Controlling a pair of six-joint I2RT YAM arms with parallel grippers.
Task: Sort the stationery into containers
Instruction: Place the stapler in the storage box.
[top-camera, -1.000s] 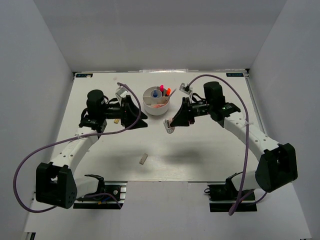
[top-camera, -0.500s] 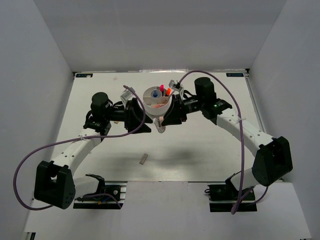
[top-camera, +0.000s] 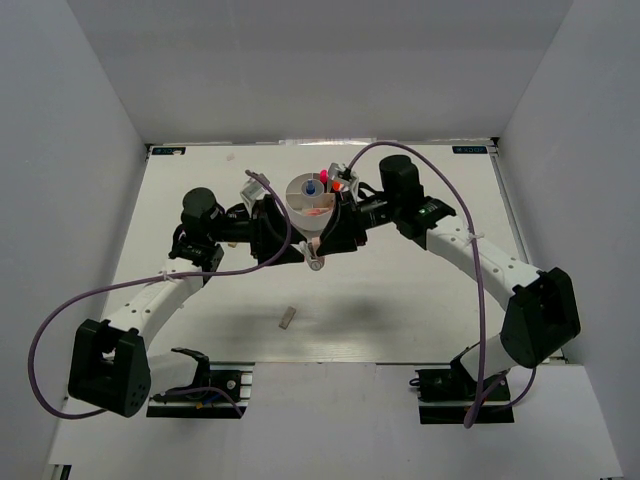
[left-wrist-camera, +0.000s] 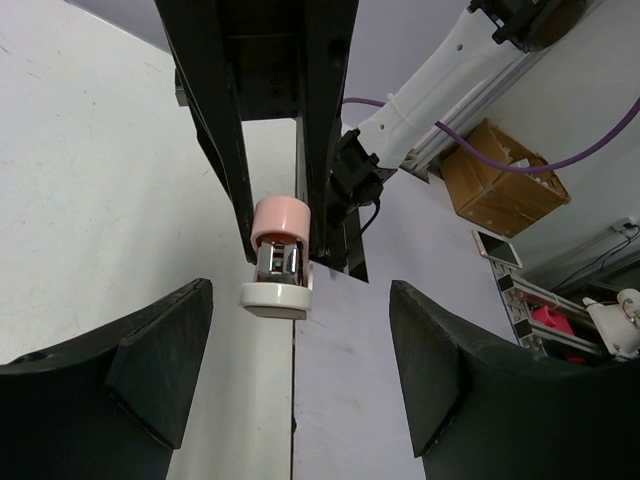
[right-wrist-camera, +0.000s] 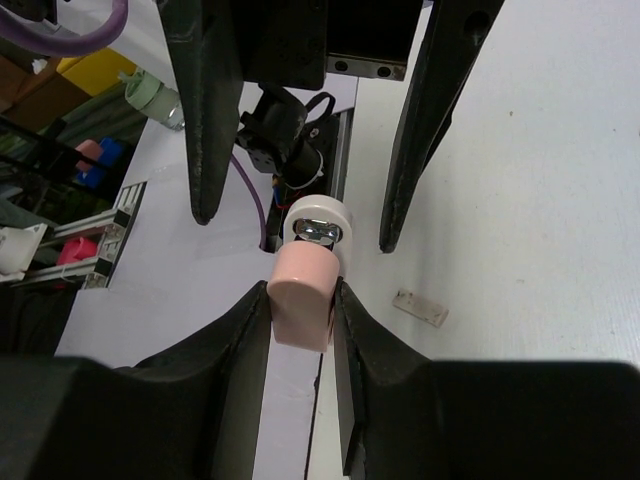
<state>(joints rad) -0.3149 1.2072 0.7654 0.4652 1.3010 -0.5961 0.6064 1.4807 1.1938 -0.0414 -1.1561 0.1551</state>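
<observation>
Grey walls are enclosing a white table (top-camera: 420, 300), which is being viewed from above. Two white-and-black robot arms are being shown bent inward over it. Their tips are meeting just on the near side of a round white plastic tub (top-camera: 297, 209) with inner compartments, which is standing toward the table's far edge.

The left gripper (top-camera: 292, 250) is being held wide apart, with its black fingers (left-wrist-camera: 160, 360) spread and nothing between them. The right gripper (top-camera: 322, 250) is being pressed tight onto a small pink stationery piece with a round white end and a metal insert (right-wrist-camera: 303, 290). This piece is being carried clear of the table, close in front of the left gripper's parted tips.

A small beige rectangular eraser (top-camera: 287, 318) is being left flat on the table, well apart from both grippers, toward the near edge. Inside the tub, highlighters with pink and orange caps (top-camera: 323, 176) are being stood upright beside a tiny blue-capped bottle (top-camera: 311, 187).
</observation>
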